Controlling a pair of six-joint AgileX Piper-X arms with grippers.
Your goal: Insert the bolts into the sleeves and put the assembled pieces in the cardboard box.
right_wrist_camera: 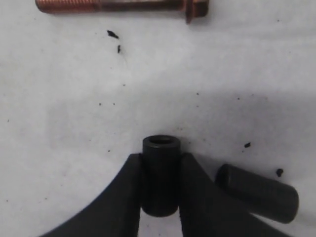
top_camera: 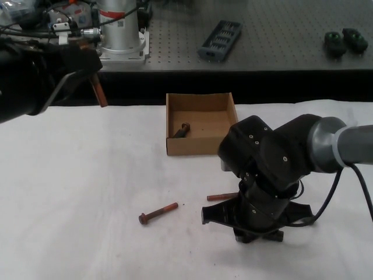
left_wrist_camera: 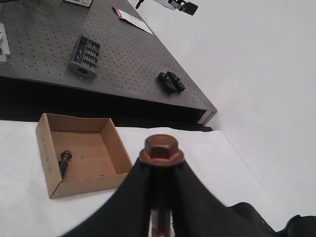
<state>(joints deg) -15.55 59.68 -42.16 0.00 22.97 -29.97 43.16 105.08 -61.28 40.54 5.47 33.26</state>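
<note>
Left gripper (left_wrist_camera: 161, 170) is clamping a copper bolt (left_wrist_camera: 161, 150) just under its head, holding it raised above the white cloth (top_camera: 87, 192), while the right gripper (right_wrist_camera: 161, 159) is pinching a black sleeve (right_wrist_camera: 161, 185) low over the cloth, possibly resting on it, though that is hard to judge. Doing the insertion well probably means bringing bolt tip and bore onto one axis first, then easing in without jamming. One piece (top_camera: 182, 129) is already lying in the cardboard box (top_camera: 172, 125); a spare sleeve (right_wrist_camera: 259, 192) and loose bolt (right_wrist_camera: 123, 6) are waiting nearby.
</note>
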